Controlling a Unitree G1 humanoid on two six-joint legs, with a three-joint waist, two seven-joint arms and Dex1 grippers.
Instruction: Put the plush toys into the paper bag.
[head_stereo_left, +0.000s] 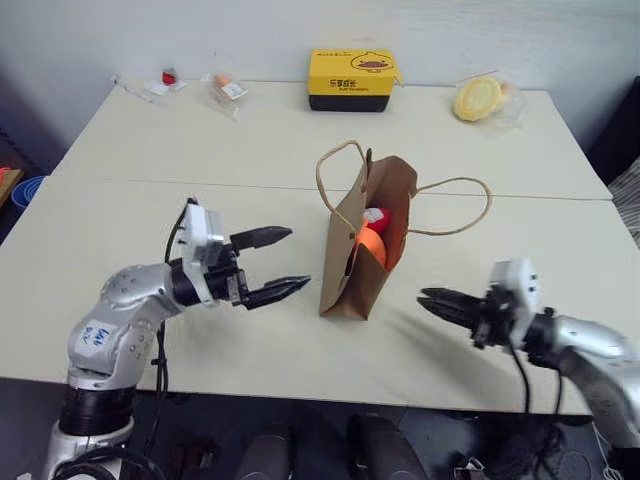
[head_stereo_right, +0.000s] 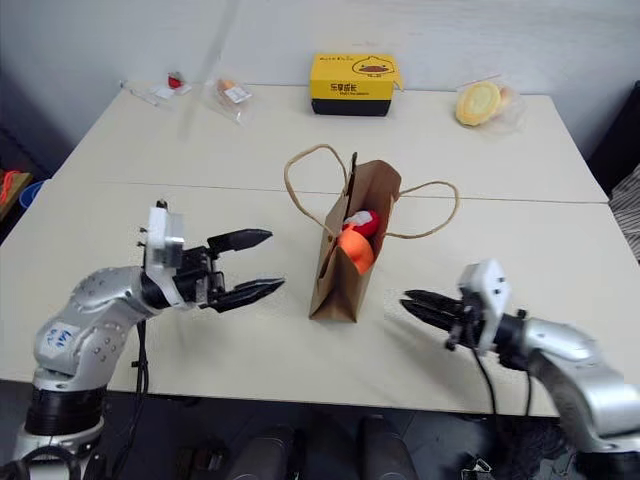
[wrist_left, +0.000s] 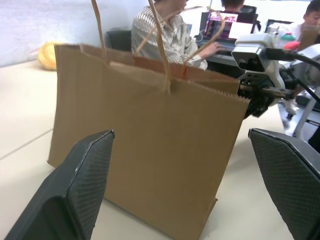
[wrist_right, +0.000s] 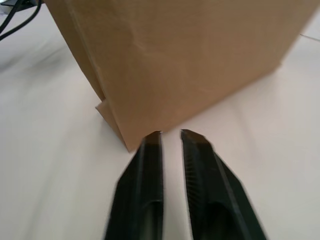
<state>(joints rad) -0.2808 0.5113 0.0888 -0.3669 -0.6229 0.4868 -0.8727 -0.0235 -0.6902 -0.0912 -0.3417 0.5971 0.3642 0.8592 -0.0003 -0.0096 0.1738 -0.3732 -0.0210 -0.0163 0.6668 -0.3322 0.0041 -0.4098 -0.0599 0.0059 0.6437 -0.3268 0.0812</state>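
The paper bag (head_stereo_left: 362, 245) stands upright near the middle of the table (head_stereo_left: 150, 150), its mouth open toward the ceiling and its two twisted handles splayed outward, which keeps the opening free. Both plush toys sit inside it: the orange toy (head_stereo_left: 372, 247) fills the lower part of the opening and the small red-and-white toy (head_stereo_left: 375, 217) rests on top of it, so by the look of things the task is done or nearly so. The left gripper (head_stereo_left: 281, 263) hangs just beside the bag on the robot's left, fingers spread wide and empty, pointing at the bag's broad side without touching it. The right gripper (head_stereo_left: 432, 300) sits low over the table on the other side, its fingers drawn together on nothing and aimed at the bag's bottom corner, apart from it. With one arm on each side, the bag is flanked and could be steadied if it tipped. A yellow and black box (head_stereo_left: 351, 80) and a few wrapped items lie along the far edge, well apart.
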